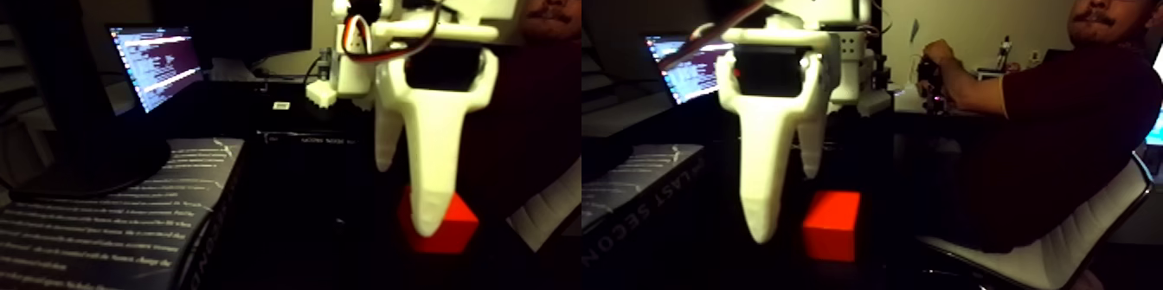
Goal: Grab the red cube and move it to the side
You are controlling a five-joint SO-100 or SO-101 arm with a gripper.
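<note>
The picture holds two side-by-side halves of the same scene. My white gripper [408, 195] hangs down from the top in both halves, its long finger and its shorter finger a little apart with nothing between them, so it is open. The red cube [450, 228] lies on the dark table just below and behind the long fingertip in the left half. In the right half the cube [831, 224] stands clear to the right of that fingertip, under the shorter finger. I cannot tell whether any finger touches it.
A lit laptop screen [160, 64] stands at the back left. A dark book with white print [104, 224] lies at the front left. A person [1064, 112] sits on a white chair [1064, 241] at the right, with a hand on a device [930, 77].
</note>
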